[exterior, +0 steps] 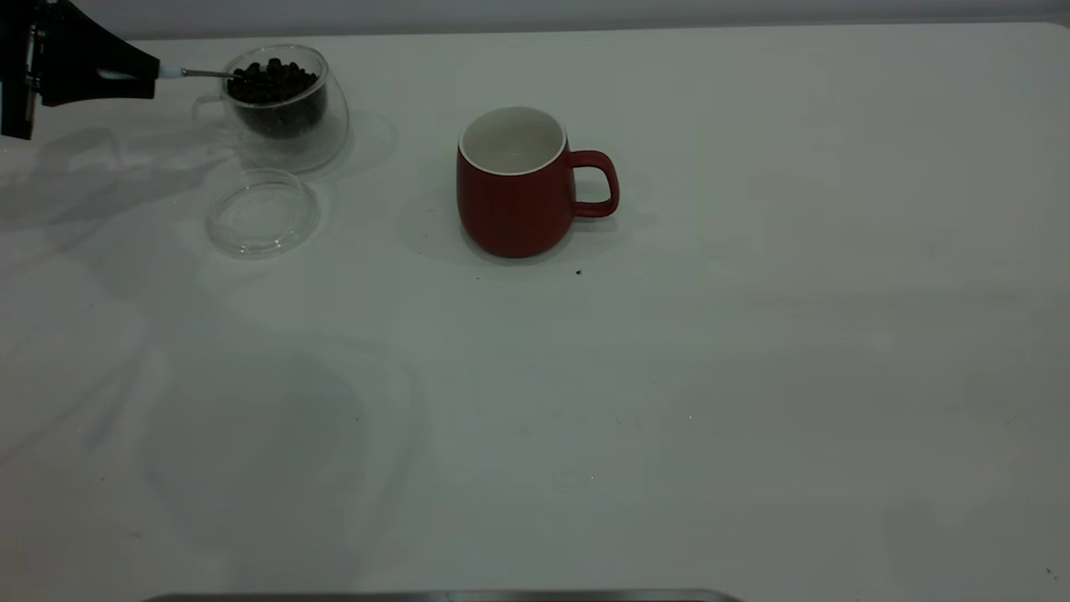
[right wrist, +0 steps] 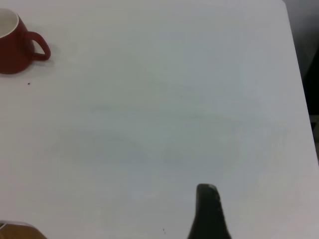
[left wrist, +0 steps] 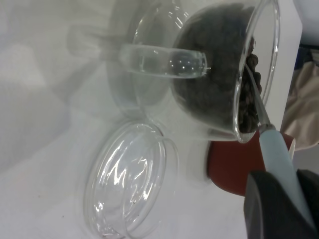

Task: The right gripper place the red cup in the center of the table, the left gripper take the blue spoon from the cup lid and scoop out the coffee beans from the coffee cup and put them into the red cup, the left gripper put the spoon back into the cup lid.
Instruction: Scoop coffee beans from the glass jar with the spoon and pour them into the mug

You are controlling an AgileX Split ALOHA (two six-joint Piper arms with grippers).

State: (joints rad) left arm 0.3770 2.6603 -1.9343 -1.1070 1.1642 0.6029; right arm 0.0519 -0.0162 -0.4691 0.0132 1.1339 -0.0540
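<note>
The red cup (exterior: 514, 188) stands upright and empty near the middle of the table (exterior: 669, 376), handle to the right; it also shows in the right wrist view (right wrist: 12, 47). The clear coffee cup (exterior: 284, 109) with coffee beans (exterior: 272, 81) stands at the far left. My left gripper (exterior: 155, 73) is shut on the blue spoon (exterior: 196, 73) by its pale handle (left wrist: 276, 154), and the metal bowl reaches into the beans (left wrist: 247, 107). The clear cup lid (exterior: 263, 211) lies empty in front of the coffee cup. My right gripper (right wrist: 207, 196) hovers open over bare table, away from the red cup.
A tiny dark speck (exterior: 578, 272) lies on the table just in front of the red cup. The table's right edge (right wrist: 299, 74) runs close to the right gripper. A metal strip (exterior: 443, 596) lines the near edge.
</note>
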